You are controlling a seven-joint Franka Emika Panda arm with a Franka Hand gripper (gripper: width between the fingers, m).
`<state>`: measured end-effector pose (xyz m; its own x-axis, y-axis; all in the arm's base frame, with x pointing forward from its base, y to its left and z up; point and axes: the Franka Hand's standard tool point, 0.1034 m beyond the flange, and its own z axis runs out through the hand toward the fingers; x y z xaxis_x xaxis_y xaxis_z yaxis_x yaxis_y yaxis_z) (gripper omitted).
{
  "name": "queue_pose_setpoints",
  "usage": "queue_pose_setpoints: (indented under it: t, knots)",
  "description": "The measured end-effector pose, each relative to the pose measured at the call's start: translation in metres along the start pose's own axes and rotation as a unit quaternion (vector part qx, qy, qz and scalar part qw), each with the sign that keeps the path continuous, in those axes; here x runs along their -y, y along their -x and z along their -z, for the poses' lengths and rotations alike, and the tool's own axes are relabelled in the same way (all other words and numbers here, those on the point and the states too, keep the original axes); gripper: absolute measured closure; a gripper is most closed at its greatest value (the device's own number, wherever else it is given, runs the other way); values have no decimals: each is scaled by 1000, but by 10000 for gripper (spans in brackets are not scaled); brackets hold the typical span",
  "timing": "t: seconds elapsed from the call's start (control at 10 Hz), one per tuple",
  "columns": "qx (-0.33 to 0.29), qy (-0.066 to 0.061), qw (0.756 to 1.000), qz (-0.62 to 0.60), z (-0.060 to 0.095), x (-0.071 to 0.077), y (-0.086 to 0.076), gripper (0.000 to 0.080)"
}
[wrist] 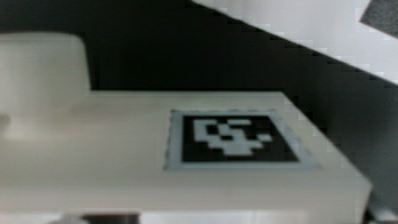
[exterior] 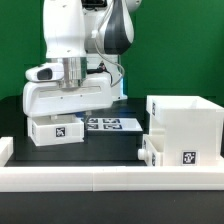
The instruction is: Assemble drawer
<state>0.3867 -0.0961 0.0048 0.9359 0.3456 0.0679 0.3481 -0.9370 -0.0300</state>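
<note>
The gripper (exterior: pixel 62 112) is seen lowered onto a small white tagged drawer part (exterior: pixel 55 130) on the black table (exterior: pixel 112 144) at the exterior view's left, its jaws being mostly open, whether they are moving being not to be told, while the larger drawer box (exterior: pixel 186 122) is set well apart at the right, beyond the marker board (exterior: pixel 110 124).
</note>
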Motion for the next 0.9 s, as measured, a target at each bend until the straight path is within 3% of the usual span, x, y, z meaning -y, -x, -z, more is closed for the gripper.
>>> queue_pose_setpoints:
  t: [0.1, 0.2, 0.3, 0.4, 0.7, 0.9]
  knots:
    - [0, 0, 1000, 0, 0, 0, 0, 517]
    - [0, 0, 1000, 0, 0, 0, 0, 653]
    - [0, 0, 1000, 0, 0, 0, 0, 653]
    - [0, 0, 1000, -1, 0, -1, 1, 759]
    - [-7, 5, 1000, 2, 5, -4, -8, 759]
    - [-18, 10, 1000, 8, 12, 10, -32, 759]
